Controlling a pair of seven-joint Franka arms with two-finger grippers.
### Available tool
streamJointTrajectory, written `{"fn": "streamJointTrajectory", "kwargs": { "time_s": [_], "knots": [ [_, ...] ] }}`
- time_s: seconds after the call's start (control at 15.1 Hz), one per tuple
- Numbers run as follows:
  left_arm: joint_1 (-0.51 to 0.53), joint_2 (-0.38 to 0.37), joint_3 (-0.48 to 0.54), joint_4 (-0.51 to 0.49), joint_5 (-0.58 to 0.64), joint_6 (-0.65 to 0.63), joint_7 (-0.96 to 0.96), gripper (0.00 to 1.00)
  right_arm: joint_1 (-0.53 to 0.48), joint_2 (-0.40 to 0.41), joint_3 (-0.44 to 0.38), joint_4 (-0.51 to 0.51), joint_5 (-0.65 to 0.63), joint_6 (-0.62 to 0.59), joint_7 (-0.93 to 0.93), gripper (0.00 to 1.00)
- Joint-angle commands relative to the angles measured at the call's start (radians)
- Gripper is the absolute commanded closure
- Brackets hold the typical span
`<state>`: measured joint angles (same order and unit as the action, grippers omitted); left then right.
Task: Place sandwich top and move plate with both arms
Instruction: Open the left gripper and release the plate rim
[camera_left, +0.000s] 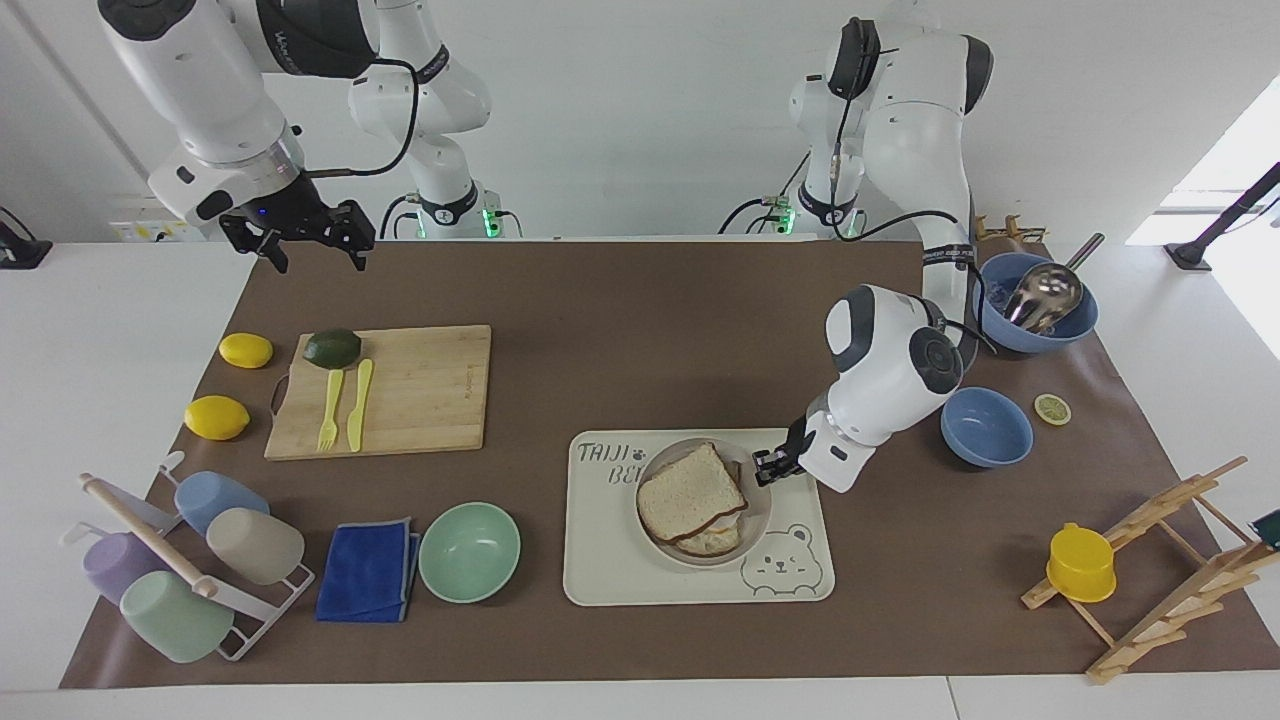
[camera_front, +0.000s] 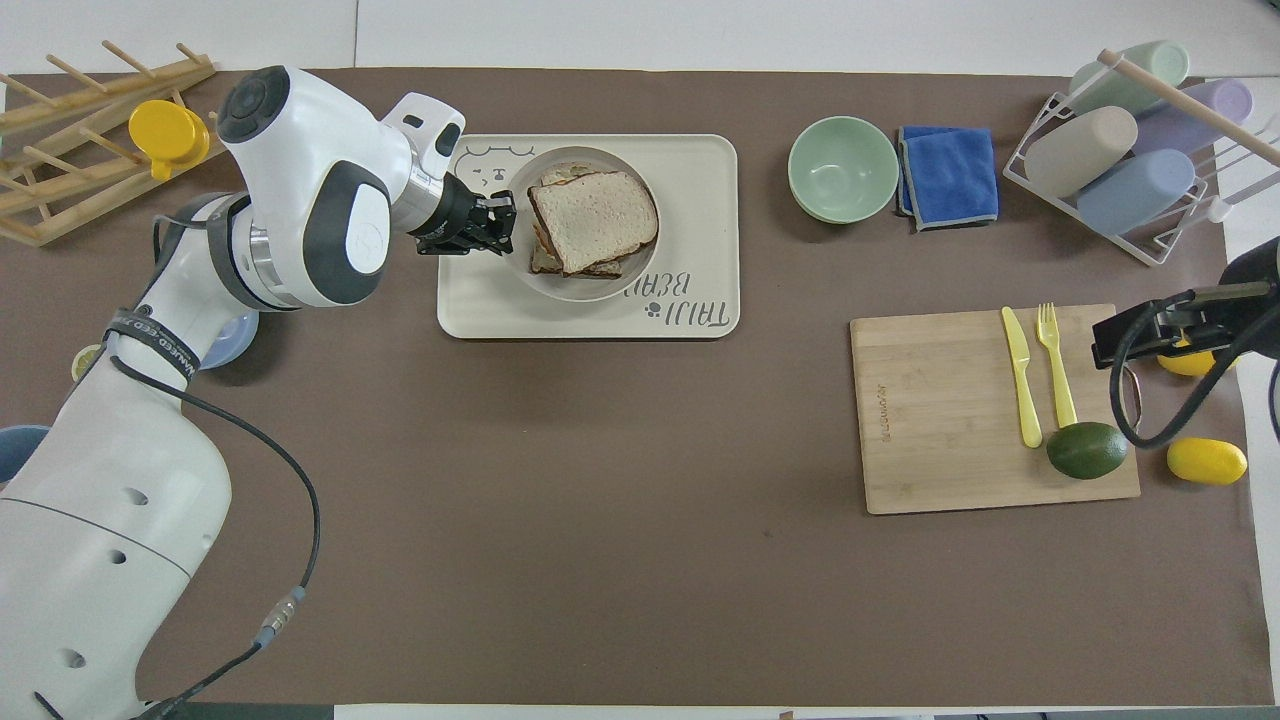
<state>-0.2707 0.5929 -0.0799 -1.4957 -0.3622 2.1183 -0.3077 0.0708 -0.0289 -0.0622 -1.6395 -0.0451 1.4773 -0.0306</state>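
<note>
The off-white plate (camera_left: 757, 520) (camera_front: 600, 291) lies on the cream tray (camera_left: 620, 570) (camera_front: 700, 170), about in the middle of it. On the plate the sandwich top (camera_left: 690, 492) (camera_front: 592, 205), a pale bread slice with a brown crust, lies on the toasted slice with egg. My left gripper (camera_left: 762, 468) (camera_front: 503, 225) is shut on the plate's rim, on the side facing the left arm's end of the table. My right gripper (camera_left: 320, 262) waits open in the air over the board's end by the lemons, holding nothing.
A wooden board (camera_left: 420, 390) carries an avocado, a fork and a knife, with two lemons (camera_left: 216, 417) beside it. A mint bowl (camera_left: 469, 551), a blue cloth and a cup rack stand farther out. Two blue bowls (camera_left: 986, 427) and a wooden rack stand at the left arm's end.
</note>
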Motion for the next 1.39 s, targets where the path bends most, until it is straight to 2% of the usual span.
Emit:
{"fn": "streamJointTrajectory", "kwargs": {
  "time_s": [0.0, 0.33, 0.4, 0.46, 0.53, 0.73, 0.86, 1.13, 1.33],
  "knots": [
    [-0.002, -0.018, -0.001, -0.047, 0.009, 0.058, 0.022, 1.00, -0.017, -0.011, 0.005, -0.003, 0.021, -0.015, -0.025, 0.00],
    [-0.001, -0.021, 0.000, -0.060, 0.011, 0.066, 0.027, 1.00, -0.017, -0.013, 0.005, -0.003, 0.021, -0.015, -0.025, 0.00],
    [0.001, -0.021, 0.000, -0.060, 0.011, 0.062, 0.045, 0.91, -0.017, -0.011, 0.005, -0.003, 0.021, -0.015, -0.025, 0.00],
    [0.002, -0.021, 0.000, -0.058, 0.011, 0.058, 0.050, 0.55, -0.016, -0.011, 0.005, -0.003, 0.019, -0.015, -0.025, 0.00],
    [0.002, -0.021, 0.002, -0.057, 0.011, 0.057, 0.050, 0.01, -0.017, -0.013, 0.005, -0.003, 0.021, -0.015, -0.025, 0.00],
    [0.019, -0.019, 0.006, 0.007, 0.060, -0.032, 0.053, 0.00, -0.017, -0.013, 0.005, -0.003, 0.019, -0.015, -0.025, 0.00],
    [0.044, -0.028, 0.008, 0.028, 0.072, -0.047, 0.052, 0.00, -0.017, -0.013, 0.005, -0.003, 0.021, -0.015, -0.025, 0.00],
    [0.087, -0.180, 0.066, 0.015, 0.101, -0.104, 0.045, 0.00, -0.017, -0.013, 0.005, -0.003, 0.021, -0.015, -0.025, 0.00],
    [0.093, -0.275, 0.078, 0.017, 0.231, -0.200, 0.050, 0.00, -0.017, -0.013, 0.005, -0.003, 0.021, -0.014, -0.025, 0.00]
  ]
}}
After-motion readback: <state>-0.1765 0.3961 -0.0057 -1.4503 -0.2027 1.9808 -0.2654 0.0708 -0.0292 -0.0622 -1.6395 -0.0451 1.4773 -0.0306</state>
